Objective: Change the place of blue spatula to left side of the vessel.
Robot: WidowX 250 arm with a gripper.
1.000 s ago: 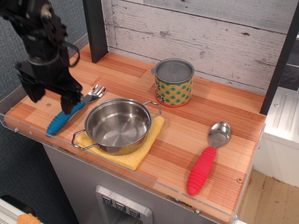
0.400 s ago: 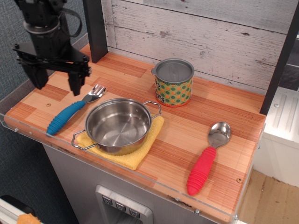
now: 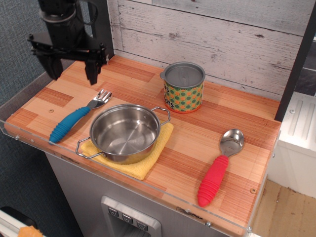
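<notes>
The blue spatula (image 3: 74, 119) lies flat on the wooden counter, blue ribbed handle toward the front left edge, silver fork head pointing to the back right. It sits just left of the vessel (image 3: 125, 133), a shiny steel pot with two wire loop handles that rests on a yellow cloth (image 3: 148, 160). My gripper (image 3: 72, 75) hangs above the counter at the back left, behind the spatula and clear of it. Its two black fingers are spread apart and hold nothing.
A green-dotted tin can (image 3: 183, 87) stands behind the pot. A red-handled spoon (image 3: 219, 166) lies at the right. A dark post (image 3: 100, 29) rises right behind the gripper. A clear plastic lip runs along the counter's front edge (image 3: 123, 182).
The gripper has risen off the blue spatula and moved back and to the right, open. The spatula stays where it lay beside the pot.
</notes>
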